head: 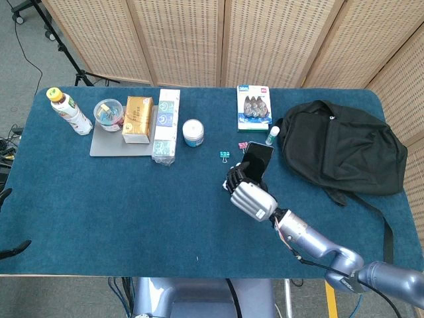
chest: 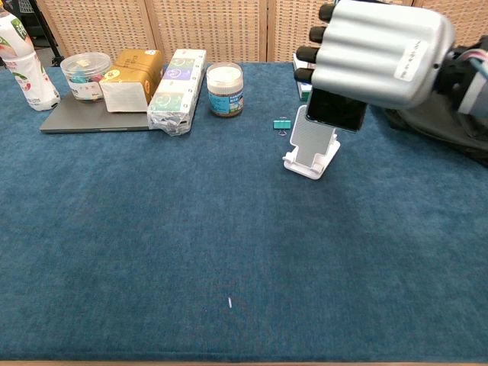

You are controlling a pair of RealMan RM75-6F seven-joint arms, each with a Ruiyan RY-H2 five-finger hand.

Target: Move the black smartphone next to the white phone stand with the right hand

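Observation:
My right hand [head: 250, 196] [chest: 376, 52] grips the black smartphone [head: 257, 160] [chest: 335, 110] and holds it raised above the table. In the chest view the hand and phone hang over the white phone stand [chest: 311, 143], covering its top edge. The head view hides the stand under the hand. Of my left hand [head: 5, 199] only dark fingers show, at the far left edge of the head view beside the table.
A black backpack [head: 341, 146] lies at the right. At the back stand a green box [head: 254, 108], a small tube [head: 271, 136], a white jar [head: 193, 132], boxes [head: 138, 119] on a grey board, a plastic cup [head: 108, 114] and a bottle [head: 68, 111]. Binder clips [head: 225, 155] lie near the stand.

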